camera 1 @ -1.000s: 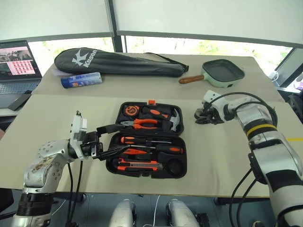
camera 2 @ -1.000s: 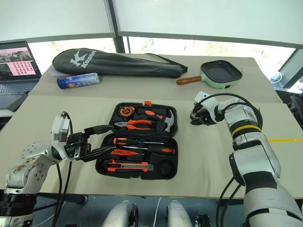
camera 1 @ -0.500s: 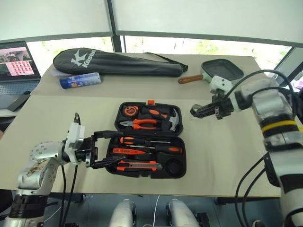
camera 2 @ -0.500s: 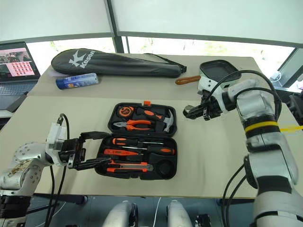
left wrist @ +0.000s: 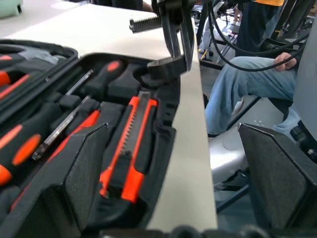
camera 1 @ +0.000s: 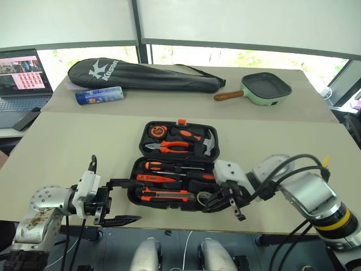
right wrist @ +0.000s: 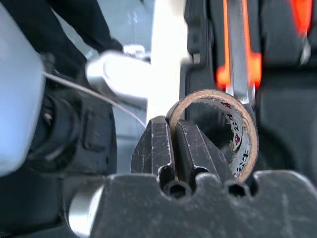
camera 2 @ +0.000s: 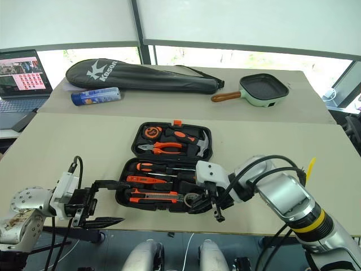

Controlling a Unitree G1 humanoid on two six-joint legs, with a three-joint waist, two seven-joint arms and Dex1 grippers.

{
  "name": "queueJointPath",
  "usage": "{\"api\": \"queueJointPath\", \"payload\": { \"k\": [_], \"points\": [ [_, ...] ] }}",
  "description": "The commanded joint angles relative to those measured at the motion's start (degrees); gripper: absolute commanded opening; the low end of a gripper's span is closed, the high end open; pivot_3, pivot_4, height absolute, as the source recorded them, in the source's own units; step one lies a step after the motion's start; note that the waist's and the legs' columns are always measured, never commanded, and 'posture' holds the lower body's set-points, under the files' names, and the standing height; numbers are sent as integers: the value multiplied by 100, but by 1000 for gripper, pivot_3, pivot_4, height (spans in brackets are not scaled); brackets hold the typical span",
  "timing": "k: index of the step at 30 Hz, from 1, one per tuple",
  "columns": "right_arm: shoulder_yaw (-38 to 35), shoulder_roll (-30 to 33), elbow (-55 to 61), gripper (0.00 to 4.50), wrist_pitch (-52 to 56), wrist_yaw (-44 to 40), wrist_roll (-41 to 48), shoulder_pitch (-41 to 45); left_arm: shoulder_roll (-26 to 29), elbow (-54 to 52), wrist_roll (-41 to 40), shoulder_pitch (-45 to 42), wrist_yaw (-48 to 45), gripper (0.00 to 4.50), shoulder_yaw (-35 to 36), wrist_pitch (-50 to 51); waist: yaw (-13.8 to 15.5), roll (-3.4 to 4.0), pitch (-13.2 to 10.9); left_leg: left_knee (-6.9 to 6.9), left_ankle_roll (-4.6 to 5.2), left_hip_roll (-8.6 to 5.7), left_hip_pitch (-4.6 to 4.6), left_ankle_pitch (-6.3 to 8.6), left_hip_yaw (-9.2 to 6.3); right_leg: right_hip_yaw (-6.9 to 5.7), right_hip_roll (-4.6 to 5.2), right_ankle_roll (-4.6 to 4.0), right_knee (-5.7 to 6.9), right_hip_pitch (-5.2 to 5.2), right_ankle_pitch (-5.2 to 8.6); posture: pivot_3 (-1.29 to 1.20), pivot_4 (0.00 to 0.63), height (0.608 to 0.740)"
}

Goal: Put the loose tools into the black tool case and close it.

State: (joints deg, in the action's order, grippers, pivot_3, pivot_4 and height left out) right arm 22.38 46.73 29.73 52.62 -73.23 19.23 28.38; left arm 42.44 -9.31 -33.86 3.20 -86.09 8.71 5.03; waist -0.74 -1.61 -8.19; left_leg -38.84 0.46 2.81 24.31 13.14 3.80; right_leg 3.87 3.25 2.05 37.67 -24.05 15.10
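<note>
The black tool case [camera 1: 140, 195] lies open in the middle of the table. Its near half holds two orange-and-black screwdrivers [camera 1: 169, 167], a slim orange tester [camera 1: 155, 179] and the utility knife [camera 1: 166, 196]. My right gripper [camera 1: 210, 204] hangs at the case's front right corner, shut on the wall of the small tape roll [right wrist: 237, 129], which sits over the round recess there. I cannot tell whether the roll touches the case. At the front left corner my left gripper [camera 1: 137, 200] stands open and holds nothing, with one finger above the table edge and one below it.
The far half of the case holds pliers [camera 1: 166, 148], a hammer [camera 1: 207, 144] and a tape measure [camera 1: 155, 131]. At the back of the table lie a long black racket bag [camera 1: 141, 75], a blue can [camera 1: 99, 95] and a green pan [camera 1: 265, 87]. A laptop [camera 1: 20, 76] is far left. A seated person [left wrist: 247, 79] is off the table's front.
My right gripper has swung from the table right of the case to its front right corner, now with the tape roll. My left gripper has drawn back and sunk toward the table's front edge.
</note>
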Motion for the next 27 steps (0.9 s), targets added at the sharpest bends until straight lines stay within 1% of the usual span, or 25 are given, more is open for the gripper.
{"api": "queueJointPath", "payload": {
  "k": [1,5,7,9,11,12,14,17,19,22,24,26,27],
  "points": [
    [204,99,-153,82,-334,165,-245,89,61,-211,-111,20,66,4500,116,-37,-2,-1,0,0,0,0,-1,0,1,0,-1,-1,1,0,0,0,150,740],
    [467,223,-307,82,-469,183,-493,175,42,-265,-102,-3,166,4500,104,-20,-3,-2,1,1,0,1,0,0,1,0,-1,-1,1,-1,0,0,150,740],
    [556,280,-334,82,-399,156,-526,226,44,-268,-109,-17,215,4500,114,-2,0,-2,0,1,0,1,0,0,0,0,-1,-1,1,-1,0,0,150,740],
    [746,475,-292,82,-93,-61,-470,354,4,-263,-178,-56,324,4500,172,42,7,-3,0,1,0,0,0,0,2,0,-1,-1,1,-1,0,0,150,740],
    [651,431,-267,801,-40,-115,-263,391,21,-292,-236,-102,471,4500,200,187,23,-5,0,0,0,-1,1,0,-1,0,1,-1,1,0,0,0,150,740],
    [527,304,-309,997,-81,-25,-191,420,33,-307,-246,-122,547,4500,211,249,23,-7,0,0,0,-1,0,0,-3,0,0,-1,-1,1,0,0,150,740],
    [410,158,-361,1672,-108,83,-144,460,44,-319,-255,-136,623,4500,226,304,14,-12,-1,0,0,0,1,0,-6,0,0,-1,0,0,0,0,150,740],
    [-24,159,-405,2678,-296,-277,325,517,146,-317,-164,-158,933,4500,299,539,2,-13,-2,3,0,0,2,0,-6,0,-2,-1,1,-3,0,0,150,740],
    [-378,338,-482,2678,-353,-567,659,483,207,-246,-198,-223,1104,4500,413,686,2,-15,-4,3,0,1,5,0,-9,0,-3,-1,1,-4,0,0,150,740],
    [-726,548,-761,2678,-489,-725,838,403,311,-18,-371,-349,1261,4500,592,1001,20,-22,-7,1,0,0,4,0,-11,-1,-1,0,1,0,0,0,150,740],
    [-1158,488,-1227,2144,-863,-559,846,221,278,370,-197,-513,1765,3985,808,1087,18,-26,-8,1,0,1,-1,0,-10,-2,-1,-1,0,2,0,0,150,740],
    [-1568,332,-1690,1739,-1211,-328,822,45,252,667,25,-618,2144,3520,925,1070,9,-31,-7,2,0,1,-3,0,-10,-2,-3,-1,0,4,0,0,150,740],
    [-1687,236,-1883,1346,-1433,-205,743,-19,254,788,89,-666,2247,3064,919,1084,7,-32,-7,3,0,1,-4,0,-10,-2,-3,-1,1,5,0,0,150,740]
  ]
}}
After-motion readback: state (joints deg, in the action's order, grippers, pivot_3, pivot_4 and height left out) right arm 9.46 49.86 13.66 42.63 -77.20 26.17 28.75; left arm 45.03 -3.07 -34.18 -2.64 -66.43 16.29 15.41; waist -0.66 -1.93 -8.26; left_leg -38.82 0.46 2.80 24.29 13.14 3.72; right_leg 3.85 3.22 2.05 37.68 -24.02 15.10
